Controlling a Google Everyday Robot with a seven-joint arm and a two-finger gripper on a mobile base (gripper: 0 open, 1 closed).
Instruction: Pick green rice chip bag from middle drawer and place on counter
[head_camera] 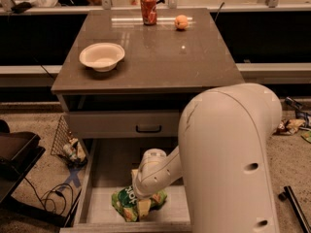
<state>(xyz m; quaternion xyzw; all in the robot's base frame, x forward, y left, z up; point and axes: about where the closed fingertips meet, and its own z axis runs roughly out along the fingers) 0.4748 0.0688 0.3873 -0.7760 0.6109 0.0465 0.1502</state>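
Observation:
The green rice chip bag (127, 204) lies crumpled on the floor of the open middle drawer (85, 191), near its front edge. My gripper (142, 193) reaches down into the drawer and sits on the bag's top right part; its tip shows below the white wrist (151, 171). My large white arm (228, 159) fills the right foreground and hides the drawer's right half. The glossy brown-grey counter (160, 57) lies above and behind the drawer.
On the counter stand a white bowl (102, 56) at the left, a red soda can (148, 8) and an orange (181, 22) at the back. A shut grey drawer with a black handle (148, 128) sits above the open one. A wire basket (65, 142) and cables lie on the floor at the left.

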